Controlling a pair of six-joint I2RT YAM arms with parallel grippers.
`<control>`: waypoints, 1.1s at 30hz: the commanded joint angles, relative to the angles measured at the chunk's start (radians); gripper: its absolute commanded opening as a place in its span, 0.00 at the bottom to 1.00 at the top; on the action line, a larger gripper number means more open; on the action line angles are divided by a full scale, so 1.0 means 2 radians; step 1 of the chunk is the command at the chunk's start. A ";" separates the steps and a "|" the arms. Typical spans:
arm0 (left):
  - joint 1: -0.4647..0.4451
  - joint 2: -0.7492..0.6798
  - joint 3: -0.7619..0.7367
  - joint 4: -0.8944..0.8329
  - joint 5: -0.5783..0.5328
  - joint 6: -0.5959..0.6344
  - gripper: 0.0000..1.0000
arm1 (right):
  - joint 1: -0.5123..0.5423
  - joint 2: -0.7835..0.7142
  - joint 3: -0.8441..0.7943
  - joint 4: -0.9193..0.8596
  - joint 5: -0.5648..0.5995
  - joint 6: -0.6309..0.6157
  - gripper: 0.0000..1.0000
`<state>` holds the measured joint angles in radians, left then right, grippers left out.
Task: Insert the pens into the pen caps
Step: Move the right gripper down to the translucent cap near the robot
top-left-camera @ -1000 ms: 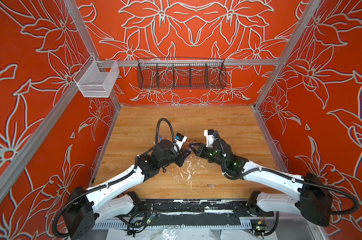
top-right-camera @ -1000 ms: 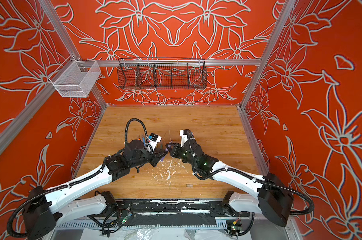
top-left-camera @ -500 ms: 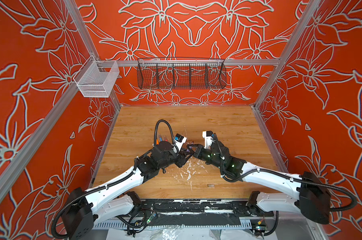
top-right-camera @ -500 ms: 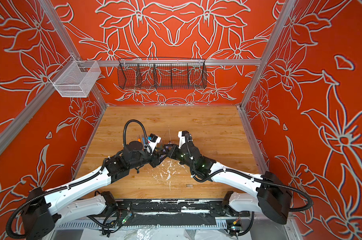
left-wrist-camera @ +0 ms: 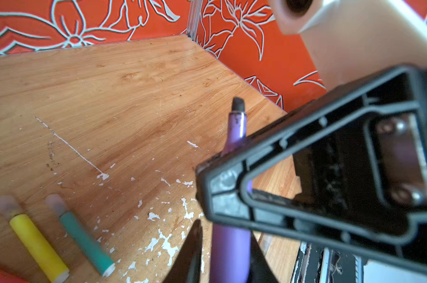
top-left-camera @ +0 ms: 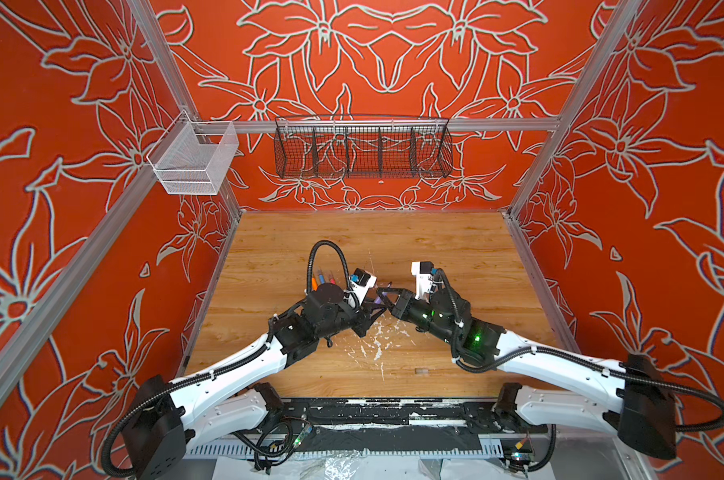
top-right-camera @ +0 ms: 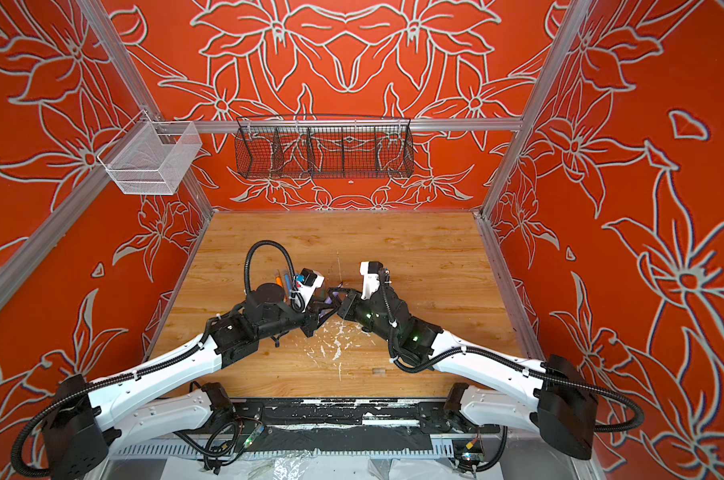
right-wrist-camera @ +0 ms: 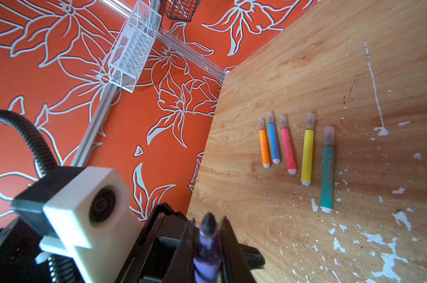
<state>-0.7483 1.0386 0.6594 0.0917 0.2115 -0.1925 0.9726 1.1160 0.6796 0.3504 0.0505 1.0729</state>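
Front of table (top-left-camera: 456,365): one small clear stub, prob. the last pen cap (top-left-camera: 420,370), lying loose, well apart from both tools. Judged v. light, smooth, apt to skid or roll. Take it across the closed end, mouth left free

Mid table: purple pen (left-wrist-camera: 229,254) held off the wood, dark tip bare. The right gripper (right-wrist-camera: 207,227) is pressed together on it near the tip end. The left gripper (left-wrist-camera: 226,245) straddles the barrel. A sliver of table shows beside one finger (left-wrist-camera: 195,242), so pinching or not: cannot tell. Pen judged light, stiff, slick plastic. Best held mid-barrel, tip end kept clear for the cap

Arms: both reach in low from the front corners, forearms converging, wrists meeting nose to nose at centre

Further back, behind left arm: orange pen (right-wrist-camera: 264,149), blue pen (right-wrist-camera: 273,142), pink pen (right-wrist-camera: 288,149), yellow pen (right-wrist-camera: 307,154), green pen (right-wrist-camera: 327,171), flat in a row, each w/ a clear cap (right-wrist-camera: 329,134) on
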 commanded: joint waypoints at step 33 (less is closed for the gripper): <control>0.049 0.010 0.000 -0.037 -0.152 -0.061 0.00 | 0.067 -0.110 0.028 -0.507 0.005 -0.088 0.31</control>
<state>-0.6521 1.0855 0.6582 0.0319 -0.0292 -0.2932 1.0718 0.8970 0.7319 -0.4328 0.0620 0.8967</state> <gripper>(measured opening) 0.149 0.321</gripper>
